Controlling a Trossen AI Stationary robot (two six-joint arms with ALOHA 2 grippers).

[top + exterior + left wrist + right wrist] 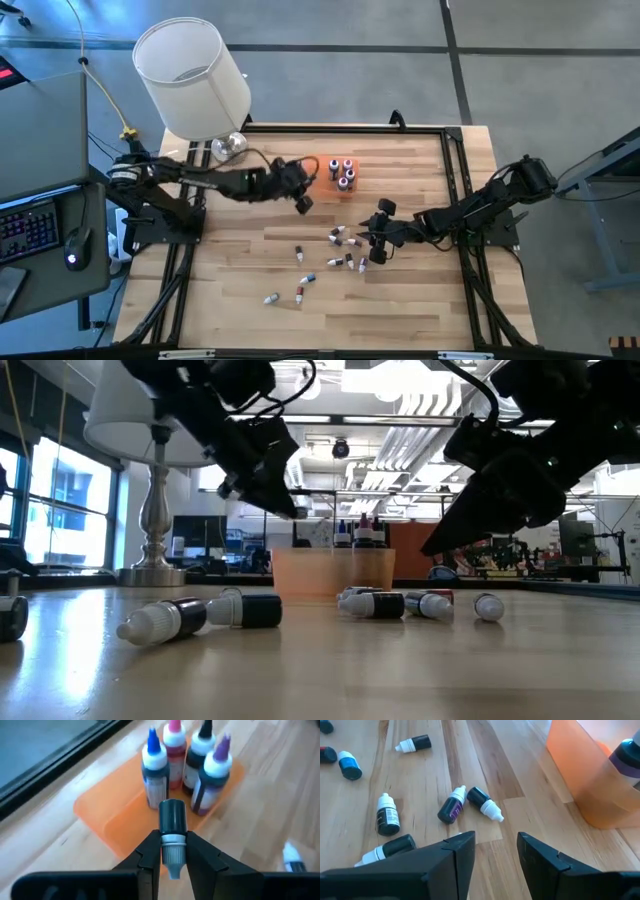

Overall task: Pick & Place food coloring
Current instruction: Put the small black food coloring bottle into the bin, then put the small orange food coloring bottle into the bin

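Note:
Several tiny food coloring bottles [345,250] with white caps lie on their sides on the wooden table, also seen in the low view [240,610] and ahead of my right gripper [452,805]. Several larger dropper bottles [182,760] stand upright in the orange tray [107,815]. My left gripper [172,847] hovers just short of the tray [332,187] and is shut on a dark-bodied bottle [172,817]. My right gripper [496,845] is open above the table among the loose bottles [375,240], holding nothing. My left gripper pinches the dark bottle by its white cap end [172,840] between the two fingers [150,852]. The bottle lies along the fingers, its dark body sticking out past the fingertips toward the tray. It is lifted clear of the table, with the fingers slanting down from the table's left.
A white-shaded lamp [190,80] with a silver base [228,145] stands at the table's far left corner. Black frame rails [450,170] run along the table's edges. Bare wood lies between the tray and the loose bottles.

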